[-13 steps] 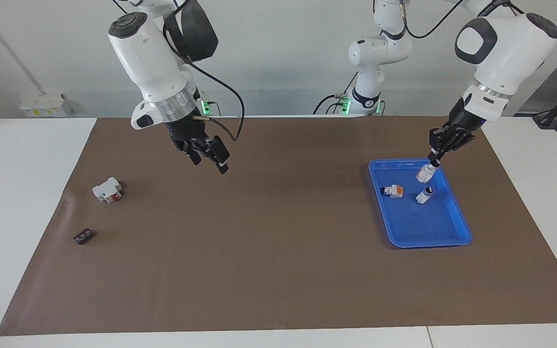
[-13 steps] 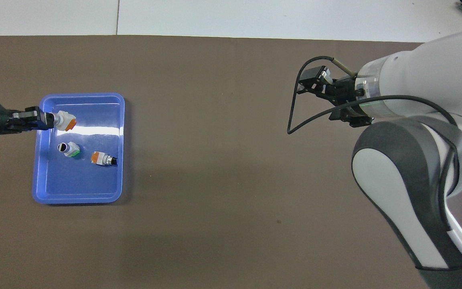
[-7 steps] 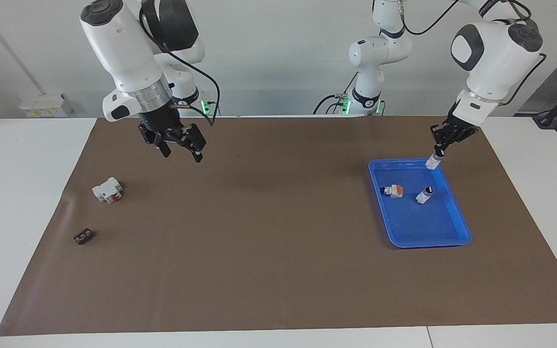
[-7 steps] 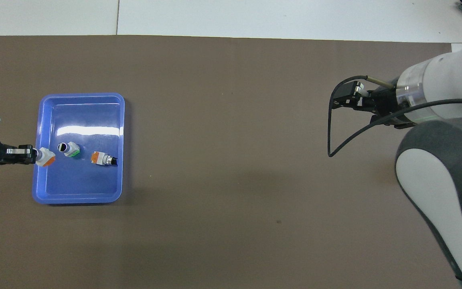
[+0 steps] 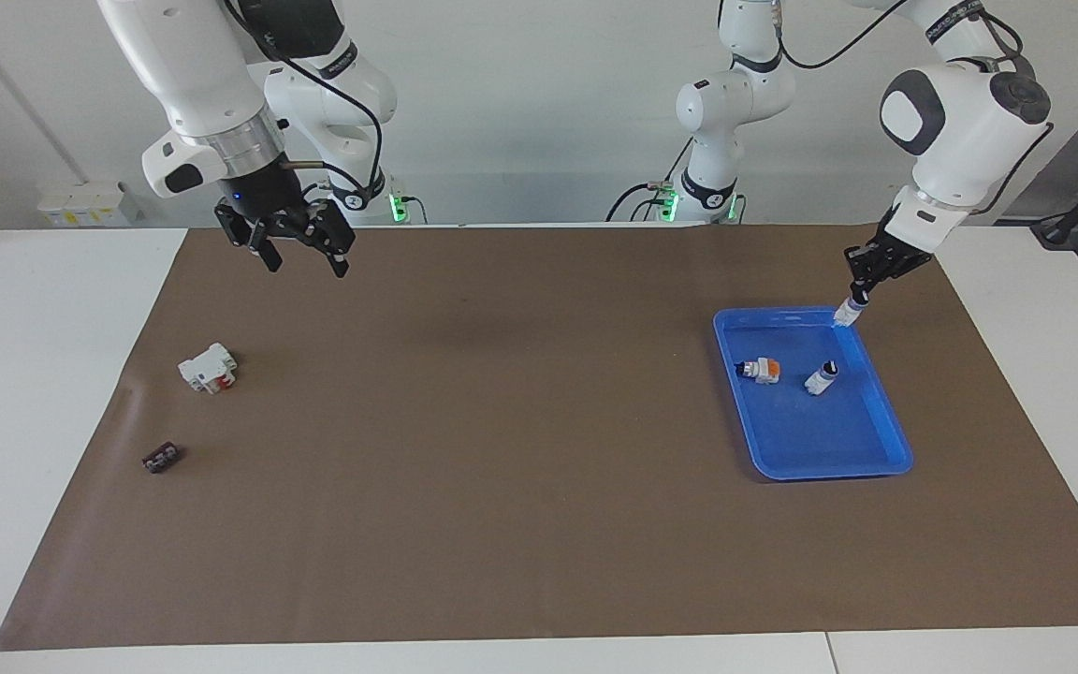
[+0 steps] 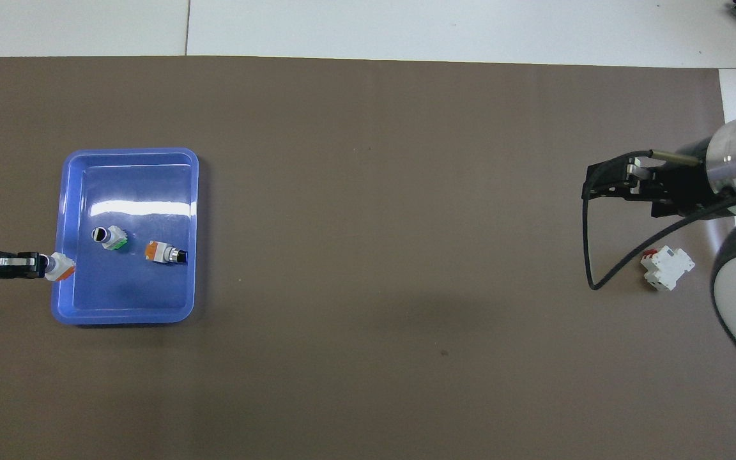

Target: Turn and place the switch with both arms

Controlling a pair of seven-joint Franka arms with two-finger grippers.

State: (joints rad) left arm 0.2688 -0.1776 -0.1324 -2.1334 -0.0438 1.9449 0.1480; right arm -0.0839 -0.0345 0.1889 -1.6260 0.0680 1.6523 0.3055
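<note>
left gripper (image 5: 855, 298) clamped on switch (image 6: 60, 266) over tray (image 5: 876, 449) rim | orange block only overhead | right gripper (image 5: 298, 251) apart

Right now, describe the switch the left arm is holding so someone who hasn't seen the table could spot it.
Find the blue tray toward the left arm's end of the table. Over its edge nearest the robots, the left gripper holds the switch, white with an orange block. The two other switches lie in the tray; only this one is lifted.

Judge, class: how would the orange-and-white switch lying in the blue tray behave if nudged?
The switch lies on its side, so its round black knob end might let it roll. The tray looks glossy, so it may slide until the raised rim stops it.
</note>
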